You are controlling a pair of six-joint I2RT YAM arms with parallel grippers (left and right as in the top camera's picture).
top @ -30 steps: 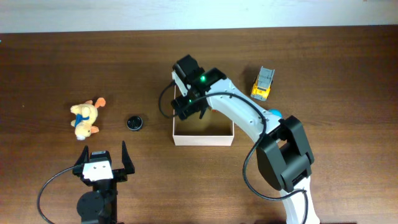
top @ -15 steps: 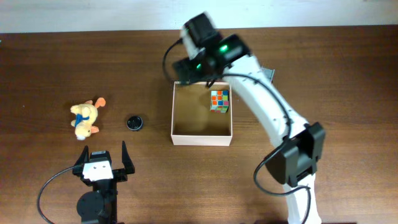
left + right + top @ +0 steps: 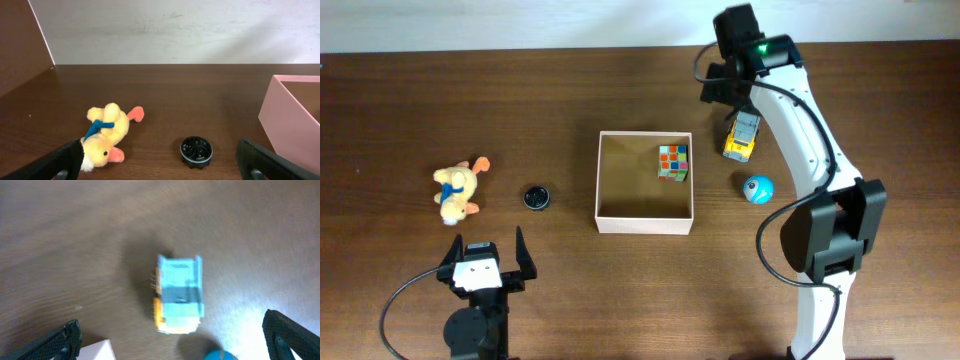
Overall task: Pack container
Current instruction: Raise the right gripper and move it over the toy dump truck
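Inside the container (image 3: 645, 225), one puzzle cube (image 3: 673, 162)

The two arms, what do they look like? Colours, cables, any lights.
The right arm has white links with black joints, a green light glowing on its black wrist housing, and a thin black cable running alongside. The left arm shows a round black base. The left gripper has a white body, black fingers and a looping black cable.

Blurred and cropped
I get the toy truck (image 3: 179, 295) smeared on right wrist; the blue ball (image 3: 220, 355) is cut off below, the container (image 3: 292, 117) by left wrist's right edge.
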